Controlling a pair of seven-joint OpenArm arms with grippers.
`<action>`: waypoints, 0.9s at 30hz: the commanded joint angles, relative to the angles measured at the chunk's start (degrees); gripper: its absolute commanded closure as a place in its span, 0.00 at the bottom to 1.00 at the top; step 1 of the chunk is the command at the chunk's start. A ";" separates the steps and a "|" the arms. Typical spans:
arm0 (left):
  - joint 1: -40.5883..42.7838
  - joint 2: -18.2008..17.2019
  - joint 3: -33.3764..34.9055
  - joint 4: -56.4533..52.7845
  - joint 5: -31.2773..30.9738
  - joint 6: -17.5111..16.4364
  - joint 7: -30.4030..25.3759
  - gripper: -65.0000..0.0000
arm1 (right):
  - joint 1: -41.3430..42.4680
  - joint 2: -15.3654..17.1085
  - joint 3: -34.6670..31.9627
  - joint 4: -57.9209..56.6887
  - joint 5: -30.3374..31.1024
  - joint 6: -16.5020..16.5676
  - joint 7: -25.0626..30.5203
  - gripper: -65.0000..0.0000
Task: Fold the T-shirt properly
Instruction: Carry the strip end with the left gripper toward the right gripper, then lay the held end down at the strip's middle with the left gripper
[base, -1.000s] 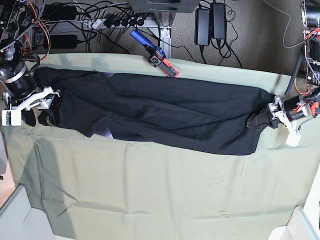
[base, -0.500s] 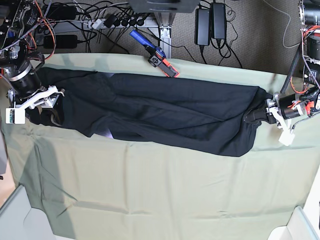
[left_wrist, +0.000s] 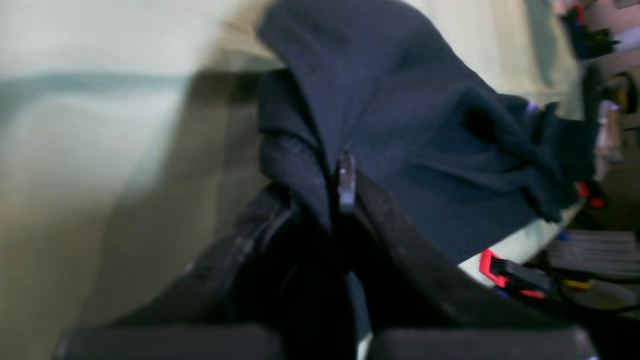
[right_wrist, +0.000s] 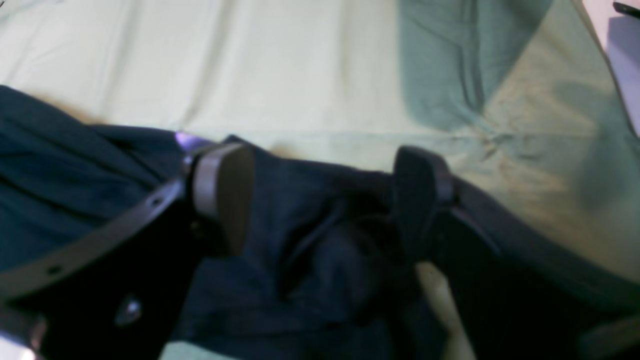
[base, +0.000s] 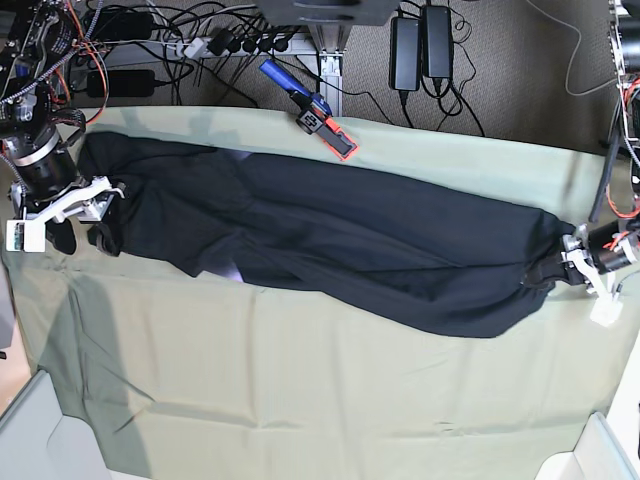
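**T-shirt stretched between both arms, one end clamped**

Item inspected: the black T-shirt (base: 330, 235) lies on the pale green cloth (base: 320, 400) as a long, narrow band running across the upper half of the table in the base view. It is creased lengthwise, and only the plain black side shows, apart from a small pale purple patch at its lower edge near the base view's left end.

Left gripper (base: 572, 266): at the base view's right end of the T-shirt. The wrist view shows its fingers (left_wrist: 346, 180) pressed together with a fold of black fabric pinched between them; the cloth rises out of the pinch and drapes away from it. That view is blurred.

Right gripper (base: 78, 238): at the base view's left end of the T-shirt. The wrist view shows its jaws standing wide apart, one pad (right_wrist: 222, 192) and the other (right_wrist: 417, 200) on either side of a bunched heap of black fabric. Fabric lies between the pads, but they are not closed on it.

Other items: an orange and blue tool (base: 310, 108) lies at the far edge of the cloth, just beyond the T-shirt. Cables and power adapters (base: 420, 45) sit behind the table.
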 joint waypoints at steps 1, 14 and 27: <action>-1.62 -1.31 -0.42 0.76 -0.70 -0.80 -1.33 1.00 | 0.94 0.68 0.55 1.25 0.50 2.80 1.49 0.32; -6.97 -6.71 -0.42 2.91 5.77 -0.80 -3.93 1.00 | 3.13 0.66 1.88 3.19 0.57 2.80 1.20 0.32; 2.01 1.99 5.09 30.86 8.52 -0.80 -2.97 1.00 | 4.57 0.33 1.86 3.17 1.07 2.82 1.51 0.32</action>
